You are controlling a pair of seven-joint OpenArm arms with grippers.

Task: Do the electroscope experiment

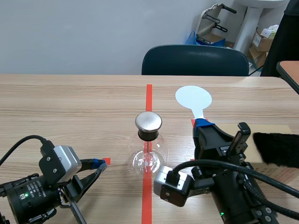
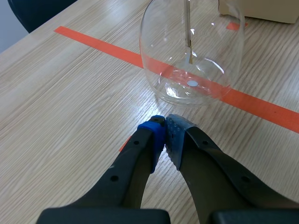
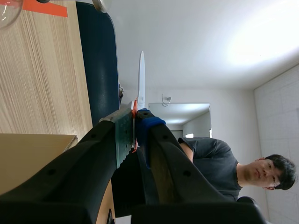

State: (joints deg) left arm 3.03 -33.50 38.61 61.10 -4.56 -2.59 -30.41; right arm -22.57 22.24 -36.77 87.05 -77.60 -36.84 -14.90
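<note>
right hand pinches the paddle, likely light and bendy, by its stem; left hand, pressed together, faces the breakable glass flask.

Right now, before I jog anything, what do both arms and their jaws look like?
The left arm and right arm are black, each with a silver-grey wrist block and thick black cables. The jaws are two thick black fingers with small round holes, tipped by one blue pad and one grey-green dotted pad.
</note>
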